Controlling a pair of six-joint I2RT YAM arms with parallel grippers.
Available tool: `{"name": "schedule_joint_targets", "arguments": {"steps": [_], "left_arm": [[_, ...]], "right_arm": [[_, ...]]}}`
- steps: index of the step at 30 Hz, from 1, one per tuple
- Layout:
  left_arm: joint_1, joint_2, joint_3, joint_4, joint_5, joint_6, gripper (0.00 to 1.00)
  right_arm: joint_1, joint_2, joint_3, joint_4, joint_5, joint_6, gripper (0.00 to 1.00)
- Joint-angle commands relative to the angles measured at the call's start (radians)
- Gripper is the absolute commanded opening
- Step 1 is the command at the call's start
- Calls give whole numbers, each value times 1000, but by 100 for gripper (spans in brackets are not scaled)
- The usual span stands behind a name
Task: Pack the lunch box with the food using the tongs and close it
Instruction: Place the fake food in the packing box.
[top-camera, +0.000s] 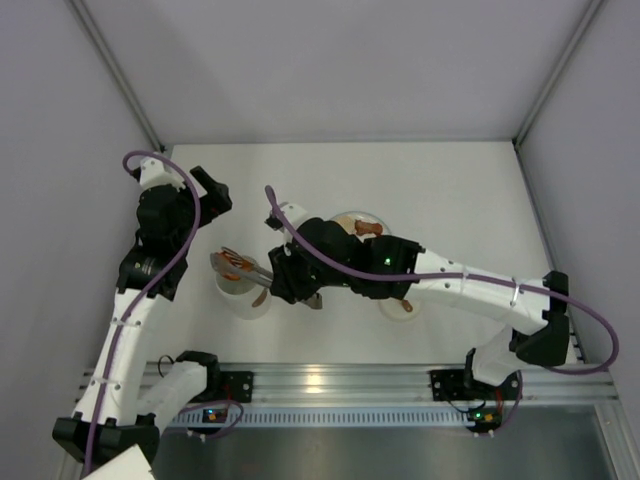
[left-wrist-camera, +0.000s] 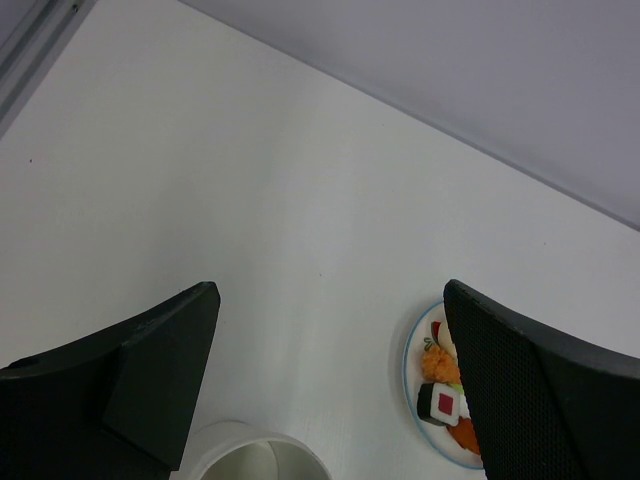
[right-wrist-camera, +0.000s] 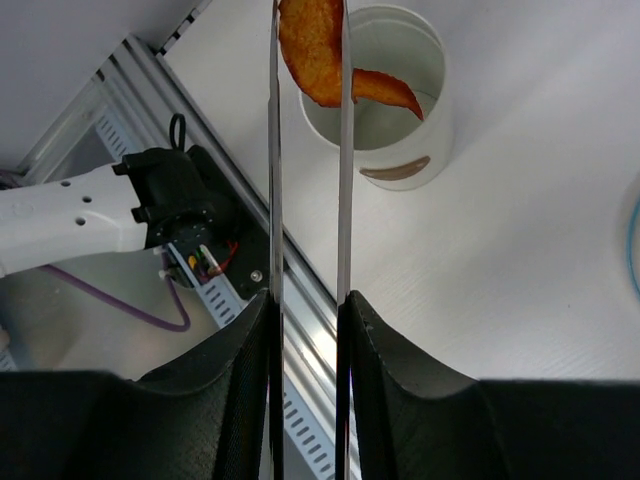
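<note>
left pincer (left-wrist-camera: 330, 300): fingers spread wide | right pincer (right-wrist-camera: 305, 310): nearly closed, gripping | right arm (top-camera: 470, 288): reaching left

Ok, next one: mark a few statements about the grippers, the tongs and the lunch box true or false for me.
1. The right gripper is shut on the tongs. True.
2. The tongs are empty. False: they pinch an orange food piece.
3. The lunch box has a lid on. False: its top is open.
4. The left gripper is open and holds nothing. True.
</note>
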Motion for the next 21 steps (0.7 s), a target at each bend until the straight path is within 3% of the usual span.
{"name": "schedule_joint_targets", "arguments": {"steps": [1, 9, 21], "left_arm": [[9, -3, 28, 19, -11, -6, 99], [9, -6, 20, 19, -14, -1, 99], [9, -6, 11, 23, -7, -1, 99]], "right_arm": [[30, 17, 82, 111, -14, 12, 19], [33, 69, 115, 122, -26, 11, 20], [33, 61, 31, 146, 6, 26, 23]]}}
